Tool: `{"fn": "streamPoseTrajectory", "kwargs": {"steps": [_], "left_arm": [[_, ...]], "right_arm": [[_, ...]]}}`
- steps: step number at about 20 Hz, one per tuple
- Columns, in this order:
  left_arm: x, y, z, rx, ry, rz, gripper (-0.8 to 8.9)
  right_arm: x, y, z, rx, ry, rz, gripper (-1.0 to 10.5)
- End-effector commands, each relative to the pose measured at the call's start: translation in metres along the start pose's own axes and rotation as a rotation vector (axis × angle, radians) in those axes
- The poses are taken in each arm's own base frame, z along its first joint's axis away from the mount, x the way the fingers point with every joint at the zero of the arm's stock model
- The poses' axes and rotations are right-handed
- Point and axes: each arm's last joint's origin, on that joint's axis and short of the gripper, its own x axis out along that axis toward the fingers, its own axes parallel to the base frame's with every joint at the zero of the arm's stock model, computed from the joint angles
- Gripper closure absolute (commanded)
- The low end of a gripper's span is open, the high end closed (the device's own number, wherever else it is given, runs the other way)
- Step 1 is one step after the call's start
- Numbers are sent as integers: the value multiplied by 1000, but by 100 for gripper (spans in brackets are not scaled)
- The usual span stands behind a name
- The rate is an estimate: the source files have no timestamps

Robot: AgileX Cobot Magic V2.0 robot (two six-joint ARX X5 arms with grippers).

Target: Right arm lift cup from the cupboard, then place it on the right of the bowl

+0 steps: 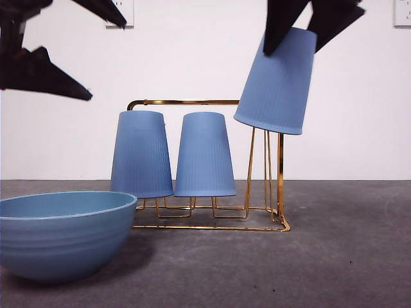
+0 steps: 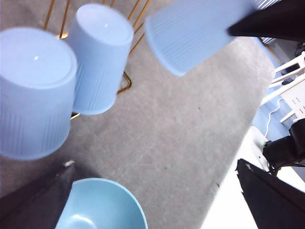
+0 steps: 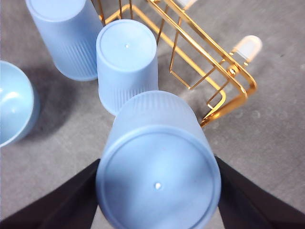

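Your right gripper [image 1: 313, 22] clamps the tall ribbed light-blue cup [image 1: 277, 82] upside-down betw. both fingers, tilted, above the gold wire rack's [image 1: 192, 102] right end. Left gripper [image 1: 48, 48] waits, jaws apart, over the wide matte blue bowl [image 1: 61, 234].

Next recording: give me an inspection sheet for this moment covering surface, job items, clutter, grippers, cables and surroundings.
Surface: grey table top, a few dark specks, otherwise bare.
Job items: lifted cup upside down, tilted, raised above the right end of the gold rack; two more cups upside down on the rack; blue bowl left of the rack, in front.
Clutter: nothing seen.
Grippers: right gripper shut on the lifted cup, a jaw on each side; left gripper open, holding nothing, above the bowl.
Cables: a dark cable off the table edge in the left wrist view.
Surroundings: white wall with an outlet plate; white furniture beyond the table.
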Motion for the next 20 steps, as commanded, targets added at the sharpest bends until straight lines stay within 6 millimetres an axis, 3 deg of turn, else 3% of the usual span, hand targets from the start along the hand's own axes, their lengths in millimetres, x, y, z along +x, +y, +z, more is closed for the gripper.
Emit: {"fn": "streamPoseTrajectory", "kwargs": {"steps": [1, 5, 8, 14, 20], "left_arm": [[6, 4, 5, 6, 12, -4, 257], [20, 18, 3, -51, 65, -5, 257], [33, 29, 0, -119, 109, -4, 257], [49, 41, -3, -251, 147, -135, 257], [59, 46, 0, -376, 144, -316, 257]], "right_arm": [[-6, 4, -13, 31, -85, 6, 748], [-18, 8, -47, 88, -184, 41, 749], [-14, 12, -77, 144, -223, 111, 749], [15, 18, -124, 332, -388, 322, 749], [50, 21, -148, 498, -554, 563, 749]]}}
